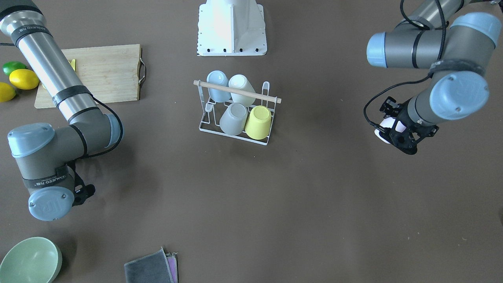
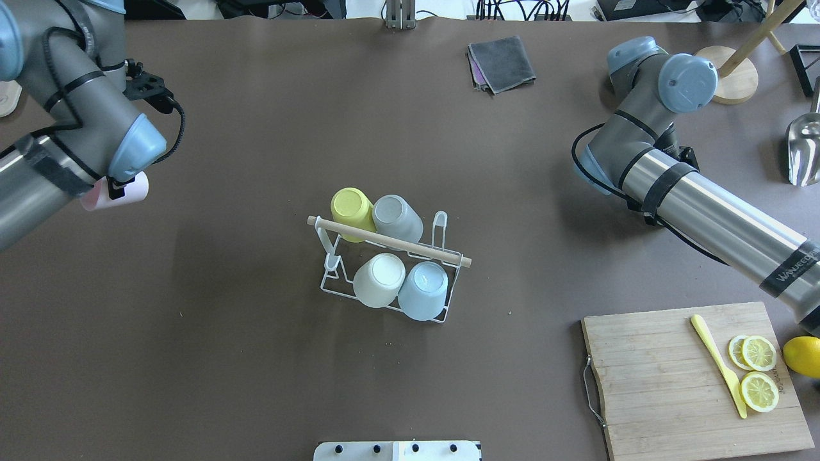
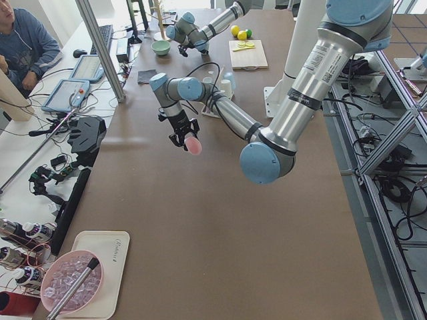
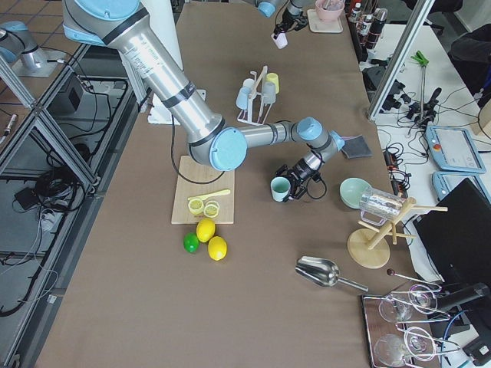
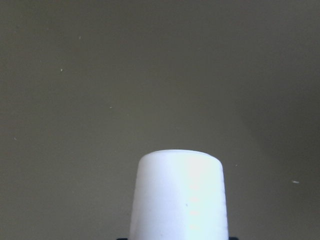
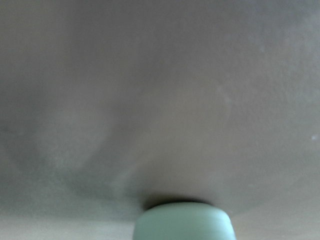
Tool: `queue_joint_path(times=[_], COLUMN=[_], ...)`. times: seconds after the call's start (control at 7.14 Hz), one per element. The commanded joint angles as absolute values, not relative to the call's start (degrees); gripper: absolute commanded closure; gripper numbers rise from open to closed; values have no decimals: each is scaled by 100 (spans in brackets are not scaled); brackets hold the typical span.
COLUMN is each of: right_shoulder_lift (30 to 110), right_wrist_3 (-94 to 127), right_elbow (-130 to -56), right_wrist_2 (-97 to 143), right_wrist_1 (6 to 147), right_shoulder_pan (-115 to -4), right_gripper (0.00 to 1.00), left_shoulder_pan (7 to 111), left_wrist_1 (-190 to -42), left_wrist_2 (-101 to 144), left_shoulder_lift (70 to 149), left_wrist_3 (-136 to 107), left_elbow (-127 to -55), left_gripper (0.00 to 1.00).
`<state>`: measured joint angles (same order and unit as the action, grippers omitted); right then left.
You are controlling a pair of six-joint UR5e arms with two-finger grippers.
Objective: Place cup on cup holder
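Note:
The cup holder (image 2: 391, 240) is a white wire rack with a wooden rod, mid-table. Upside down on its pegs sit a yellow, a grey, a white and a blue cup. My left gripper (image 1: 393, 131) hangs above the table far to the rack's left, shut on a pale pink cup (image 2: 122, 191) that fills the bottom of the left wrist view (image 5: 180, 195). My right gripper (image 4: 295, 184) is low over the table right of the rack, its fingers hidden under the wrist. A green cup (image 4: 281, 188) sits at it, its end showing in the right wrist view (image 6: 184, 222).
A wooden cutting board (image 2: 692, 378) with lemon slices and a yellow knife lies at the near right, whole lemons beside it. A folded grey cloth (image 2: 503, 61) and a green bowl (image 1: 29, 261) lie at the far side. A person (image 3: 20, 47) sits beyond the table's far edge.

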<state>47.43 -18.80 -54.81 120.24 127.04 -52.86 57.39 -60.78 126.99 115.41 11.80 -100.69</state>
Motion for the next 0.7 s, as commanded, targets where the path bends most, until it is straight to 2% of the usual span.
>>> queue_joint_path(times=[0.0, 0.28, 0.56], right_shoulder_lift=[4746, 4790, 4834], right_wrist_3=[-1881, -2055, -2022], right_elbow=[-5825, -6483, -7204], right_wrist_2=[11979, 12058, 12155], right_wrist_1=[12970, 13445, 13579], right_shoulder_pan=[-5465, -5860, -6020], right_gripper=[100, 100, 100], left_shoulder_pan=[5547, 5082, 4582], left_wrist_1=[-8617, -11840, -14691], left_wrist_2=[12727, 12325, 11310], left_shoulder_lift=[10551, 9767, 9029], left_wrist_3=[-223, -1854, -2959], left_elbow=[-11080, -11144, -11127], left_gripper=[76, 81, 81])
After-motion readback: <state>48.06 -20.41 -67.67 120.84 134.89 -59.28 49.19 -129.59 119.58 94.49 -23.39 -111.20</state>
